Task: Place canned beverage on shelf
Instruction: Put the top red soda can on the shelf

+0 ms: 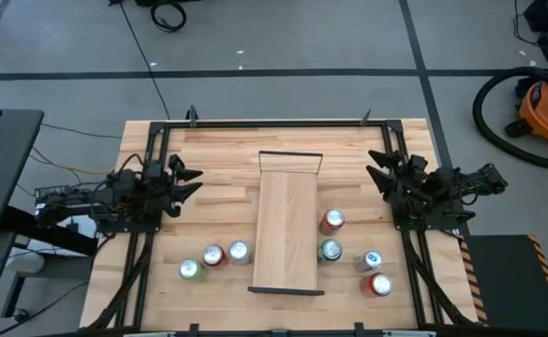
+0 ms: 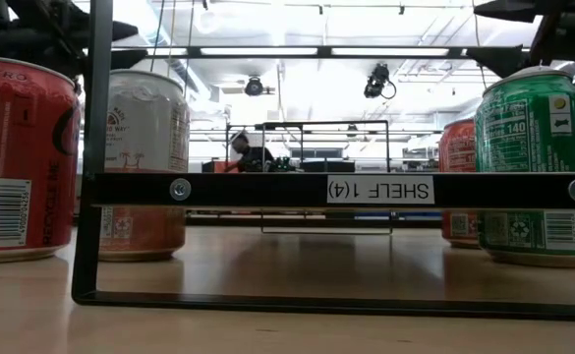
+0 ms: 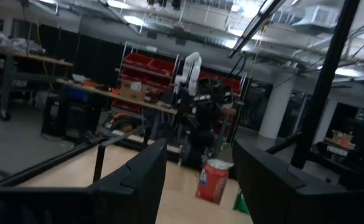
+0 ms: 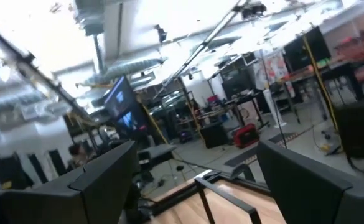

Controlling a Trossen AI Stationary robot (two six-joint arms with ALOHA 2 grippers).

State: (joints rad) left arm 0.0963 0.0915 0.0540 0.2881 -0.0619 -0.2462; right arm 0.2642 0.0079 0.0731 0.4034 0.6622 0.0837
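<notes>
High view: I see the shelf lying bare down the middle of the table, with no can on it yet; I use it as my landmark.
Cans left of the shelf: three in a row near its front end: a silver-topped can nearest the plank, a red can next out, a green can farthest out.
Cans right of the shelf: a red-sided can and a green-rimmed can just beside the plank's edge, a blue-marked can and a red-topped can farther out.
Left gripper: parked well left of the shelf's far half, fingers partly open, holding nothing.
Right gripper: parked well right of the shelf's far half, fingers spread wide, holding nothing.
Step in hand: as I judge it, choosing and reaching for a first can.
How I would do it: take the red-sided can with the right arm, since it sits closest to the plank; come down from above, pinch it mid-body, lift it upright and keep clear of its green-rimmed neighbour.
Risk: a tilted grip could tip the can when I set it down.
Writing: in the low view the rail label reads "SHELF 1(4)" upside down; a red can there shows "ZERO", and another can shows "140".
</notes>
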